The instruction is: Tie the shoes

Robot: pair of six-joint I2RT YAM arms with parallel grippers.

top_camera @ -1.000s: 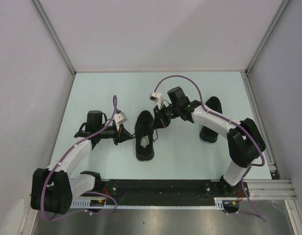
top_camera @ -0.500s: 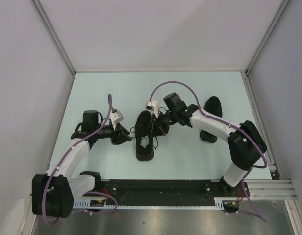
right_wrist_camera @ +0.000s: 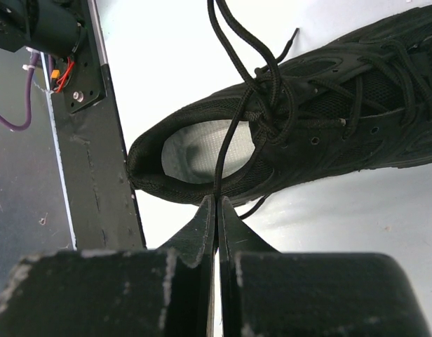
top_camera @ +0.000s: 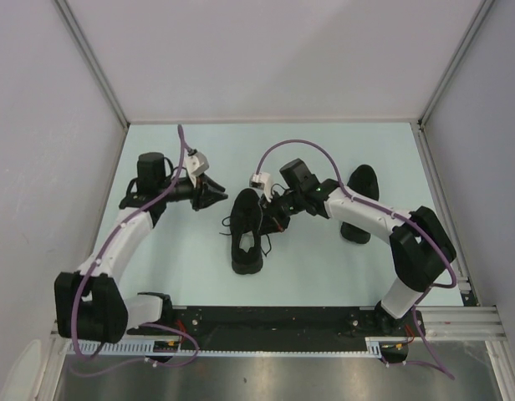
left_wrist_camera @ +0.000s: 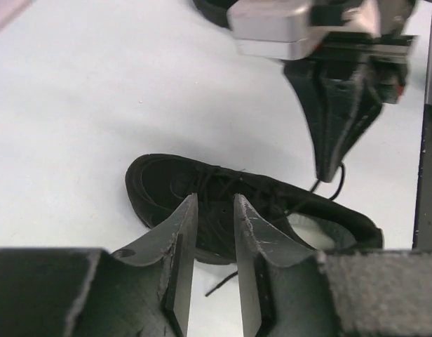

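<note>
The black low-top sneaker (top_camera: pixel 247 230) lies mid-table, toe pointing away, with a pale grey insole (right_wrist_camera: pixel 202 151) and loose thin black laces (right_wrist_camera: pixel 261 84). My right gripper (top_camera: pixel 275 220) is at the shoe's right side. In the right wrist view its jaws (right_wrist_camera: pixel 217 200) are shut on one lace strand that runs taut to the crossing over the tongue. My left gripper (top_camera: pixel 216 197) is up and left of the toe, apart from the shoe. In the left wrist view it (left_wrist_camera: pixel 214 200) is open and empty, with the shoe (left_wrist_camera: pixel 223 203) beyond the fingertips and the right gripper (left_wrist_camera: pixel 332 105) above it.
A second black shoe (top_camera: pixel 359 205) lies to the right, partly under my right arm. The black base rail (top_camera: pixel 274 322) runs along the near edge and also shows in the right wrist view (right_wrist_camera: pixel 97 140). Grey walls enclose the table on three sides.
My left gripper has pulled away from the shoe's left side, up and toward the far side. My right gripper shifted slightly toward the near edge, still shut on the lace.
</note>
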